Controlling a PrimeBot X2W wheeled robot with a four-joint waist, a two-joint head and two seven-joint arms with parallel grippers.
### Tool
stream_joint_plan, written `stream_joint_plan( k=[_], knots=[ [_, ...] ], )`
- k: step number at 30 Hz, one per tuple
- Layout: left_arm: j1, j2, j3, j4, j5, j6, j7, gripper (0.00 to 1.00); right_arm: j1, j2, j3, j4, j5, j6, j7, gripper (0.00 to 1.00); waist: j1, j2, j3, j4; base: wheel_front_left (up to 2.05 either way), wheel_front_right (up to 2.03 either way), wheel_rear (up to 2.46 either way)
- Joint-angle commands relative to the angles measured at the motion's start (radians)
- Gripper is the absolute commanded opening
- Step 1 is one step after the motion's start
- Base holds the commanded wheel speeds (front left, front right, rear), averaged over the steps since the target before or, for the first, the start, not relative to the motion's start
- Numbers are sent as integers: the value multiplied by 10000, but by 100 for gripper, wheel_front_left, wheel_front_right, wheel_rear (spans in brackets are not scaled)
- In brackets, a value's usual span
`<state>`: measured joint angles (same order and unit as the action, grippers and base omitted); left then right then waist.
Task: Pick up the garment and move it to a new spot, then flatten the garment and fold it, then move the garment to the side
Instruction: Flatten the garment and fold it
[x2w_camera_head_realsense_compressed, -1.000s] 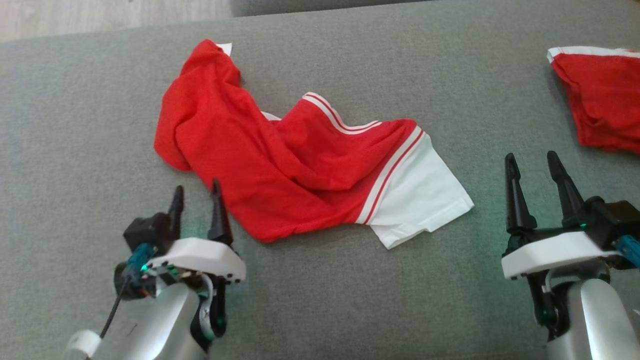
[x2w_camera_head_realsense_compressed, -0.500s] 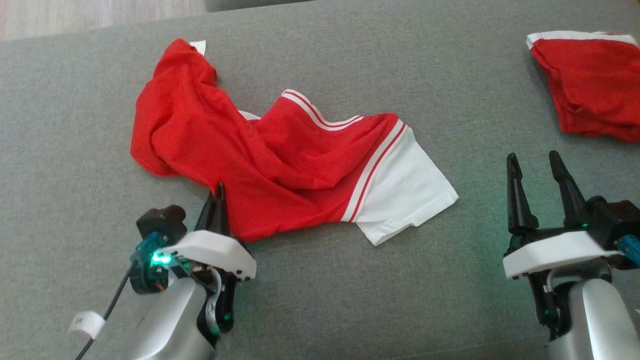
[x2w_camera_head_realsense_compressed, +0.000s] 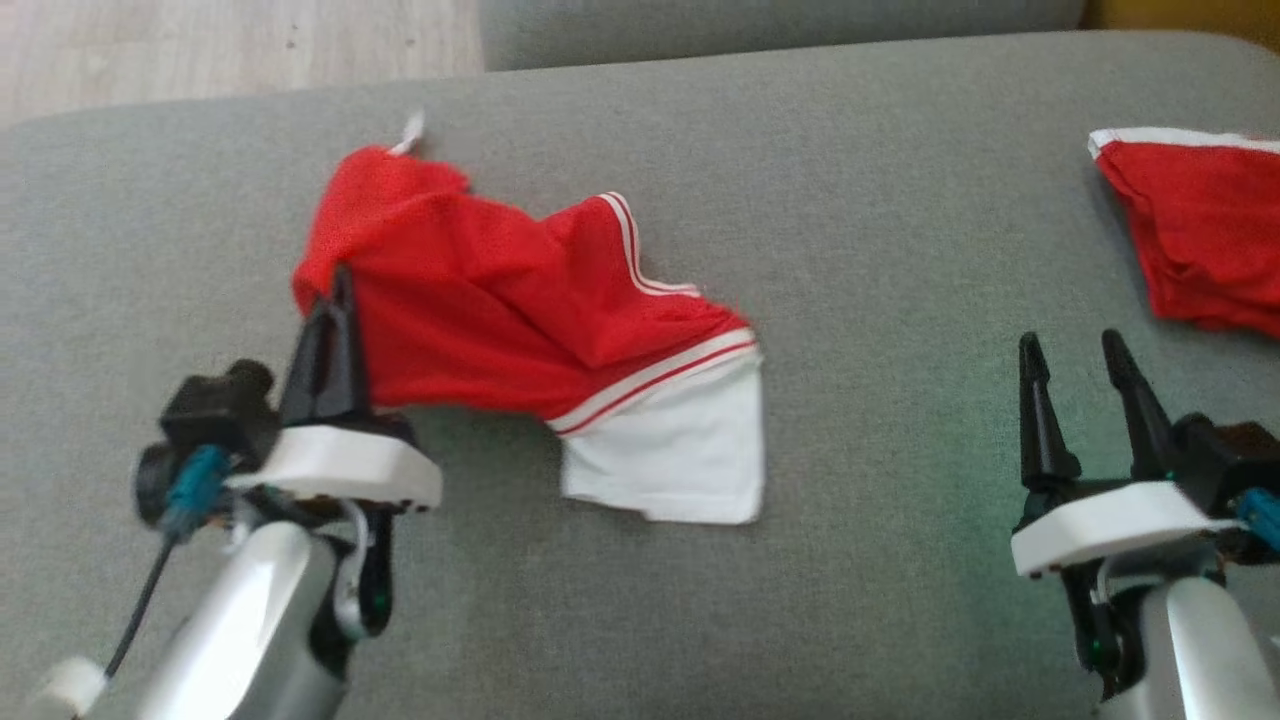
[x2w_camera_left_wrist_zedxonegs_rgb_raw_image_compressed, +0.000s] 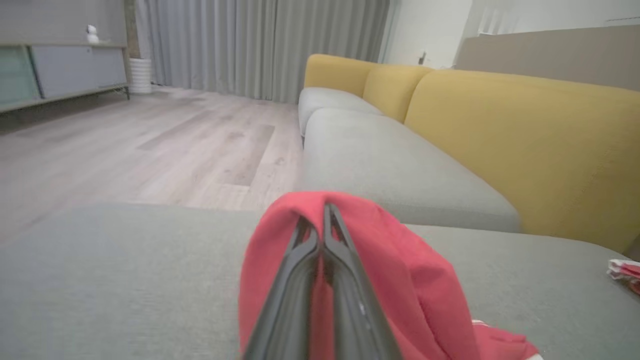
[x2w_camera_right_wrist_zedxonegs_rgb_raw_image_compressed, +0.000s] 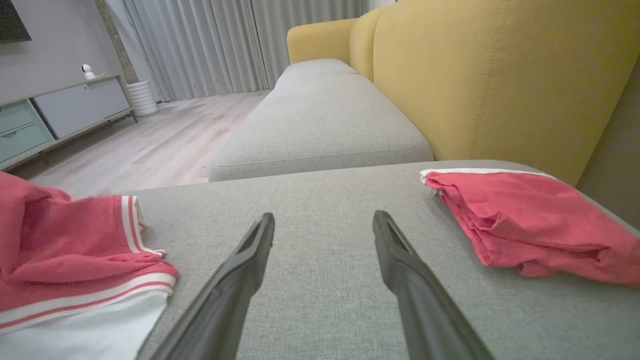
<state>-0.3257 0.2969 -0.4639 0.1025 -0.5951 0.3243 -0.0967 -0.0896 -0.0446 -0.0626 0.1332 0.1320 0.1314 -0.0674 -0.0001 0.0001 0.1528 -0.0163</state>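
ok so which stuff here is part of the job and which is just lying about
In the job: red and white garment, left claw shut on it, grey cushion under it.
Lying about: other red garment, yellow backrest, open right claw.

Nothing in these views can be read: no word, number or brand mark. A small white tag sticks out at the far edge of the crumpled red-and-white fabric garment, which lies on the grey woven sofa seat. The tag is too small and blurred to show any print. At the near left corner a white wrap-around label sits on the thin black cable, and its face is also blurred beyond reading.
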Motion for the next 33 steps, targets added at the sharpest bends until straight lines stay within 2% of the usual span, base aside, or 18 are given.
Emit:
stream_joint_plan(
  k=[1,5,8,11,17,21,22,23,24,28,33],
  knots=[
    [-10,442,469,-610,162,228,115,0,-51,-56,229,-261,67,-7,-93,100,1,-1,-71,76,0,0,0],
    [767,1324,593,-1631,792,1230,841,0,28,-56,280,-157,114,-7,-71,100,1,-1,-84,133,0,0,0],
    [1385,1473,581,-1890,736,1610,1317,0,46,-56,379,-73,128,-7,-52,100,1,-1,-48,142,0,0,0],
    [1846,1319,554,-1501,391,1656,1520,0,20,-56,490,0,133,-7,-53,100,1,-1,-19,121,0,0,0],
    [2268,817,466,-80,-179,1344,1340,0,-4,-56,742,137,101,-7,-26,100,1,-1,-83,81,0,0,0],
    [2281,708,525,418,-265,1208,1022,2,17,-56,937,190,77,-7,6,100,1,-1,-153,157,0,0,0],
    [2272,688,550,505,-261,1181,891,43,18,-56,1046,209,94,-7,29,100,1,-1,-172,194,0,0,0],
    [2248,663,568,546,-250,1142,743,75,13,-56,1172,227,109,-7,54,100,1,-1,-194,263,0,0,0],
    [2221,639,606,556,-229,1127,566,100,-6,-56,1334,254,134,-7,98,100,1,-1,-213,333,0,0,0],
    [2118,577,691,426,-96,1010,-148,100,-277,-56,2169,572,216,-7,483,100,1,-1,-271,702,0,0,0],
    [2053,414,592,88,59,896,-732,100,-1153,-56,3283,1588,629,-7,1296,100,1,-1,-204,1301,0,0,0]
  ],
)
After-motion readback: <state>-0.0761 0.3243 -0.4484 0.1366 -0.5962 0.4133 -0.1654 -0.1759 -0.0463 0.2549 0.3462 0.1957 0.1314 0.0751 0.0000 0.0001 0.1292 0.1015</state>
